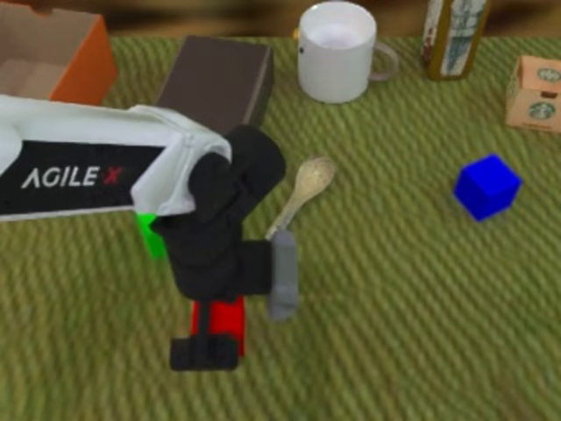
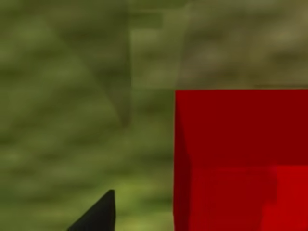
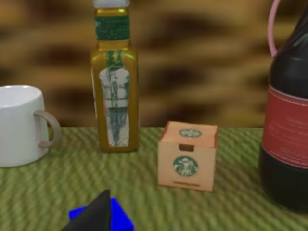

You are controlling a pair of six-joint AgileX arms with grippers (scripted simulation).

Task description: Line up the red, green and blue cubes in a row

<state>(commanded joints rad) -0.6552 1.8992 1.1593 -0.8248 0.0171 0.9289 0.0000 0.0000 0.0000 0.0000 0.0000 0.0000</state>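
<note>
While the left gripper [image 1: 207,344] sits over the red cube [image 1: 230,317], its grip cannot be told; the green cube [image 1: 151,233] lies just behind the red cube.

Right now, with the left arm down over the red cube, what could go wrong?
1. The left end effector may nudge the red cube instead of gripping it; the top view hides the contact.
2. The green cube sits mostly hidden under the arm, so a swing could knock it.
3. The wooden spoon lies close beside the wrist and could get swept.
</note>
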